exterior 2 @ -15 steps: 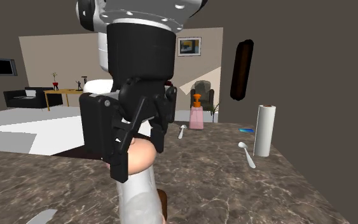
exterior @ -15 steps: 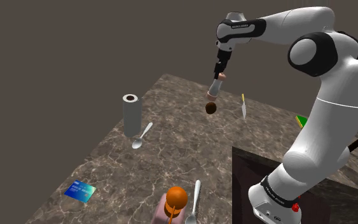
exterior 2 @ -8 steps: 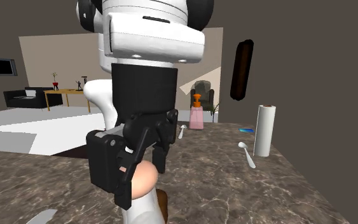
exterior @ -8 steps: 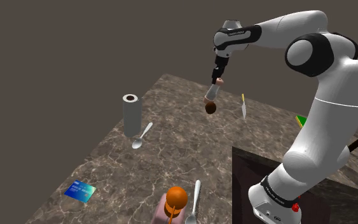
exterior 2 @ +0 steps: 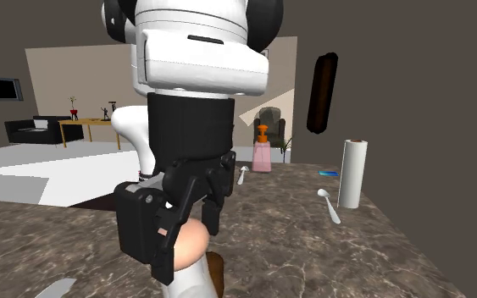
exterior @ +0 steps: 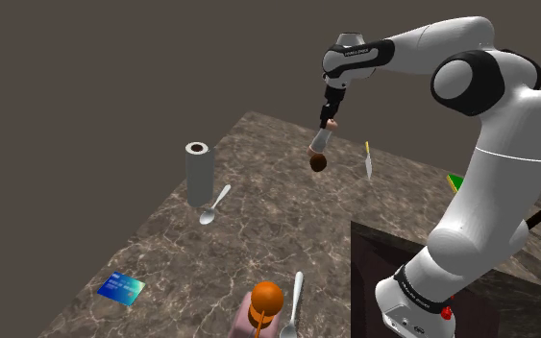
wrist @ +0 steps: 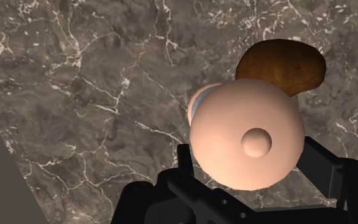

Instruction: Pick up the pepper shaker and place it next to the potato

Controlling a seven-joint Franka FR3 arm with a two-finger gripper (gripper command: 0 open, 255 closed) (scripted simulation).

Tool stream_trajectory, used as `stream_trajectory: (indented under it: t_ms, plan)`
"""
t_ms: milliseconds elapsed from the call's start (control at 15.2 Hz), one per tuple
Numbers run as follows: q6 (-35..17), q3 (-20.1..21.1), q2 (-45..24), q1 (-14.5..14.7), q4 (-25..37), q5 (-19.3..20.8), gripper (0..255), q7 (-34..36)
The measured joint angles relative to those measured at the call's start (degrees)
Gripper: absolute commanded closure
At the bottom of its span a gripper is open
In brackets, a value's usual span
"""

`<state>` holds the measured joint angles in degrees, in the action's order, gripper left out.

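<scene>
My gripper (exterior: 331,115) is shut on the pepper shaker (exterior: 321,140), which has a pale pink rounded cap and a light, see-through body. In the wrist view the black fingers (wrist: 187,162) clasp the shaker's cap (wrist: 244,137) from both sides. The brown potato (wrist: 282,63) lies on the marble counter just beyond the shaker. In the shoulder view the potato (exterior: 318,163) sits directly under the tilted shaker, near the counter's far edge. Close up in the second exterior view, the gripper (exterior 2: 181,245) holds the cap (exterior 2: 194,241) low over the counter, with the potato (exterior 2: 218,273) behind it.
A paper towel roll (exterior: 198,173) and a spoon (exterior: 214,205) stand at the shoulder view's left. A blue card (exterior: 121,288), an orange-topped pink dispenser (exterior: 263,305) and a second spoon (exterior: 293,300) lie near the front. A small yellow-handled knife (exterior: 367,161) lies right of the potato.
The gripper has come down a little with the shaker, closer to the counter and the potato. The grip has stayed the same.
</scene>
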<state>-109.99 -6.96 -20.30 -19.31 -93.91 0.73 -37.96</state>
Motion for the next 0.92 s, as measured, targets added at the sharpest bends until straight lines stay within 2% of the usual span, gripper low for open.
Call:
stream_trajectory:
  t_ms: [396,726,924]
  plan:
    - [-0.01,0.0,0.0,0.0,0.0,0.0,0,0.0]
    - [5.93,0.02,0.96,0.14,5.04,0.08,0,0.08]
    - [6.8,0.01,0.81,0.12,6.03,0.06,0,0.04]
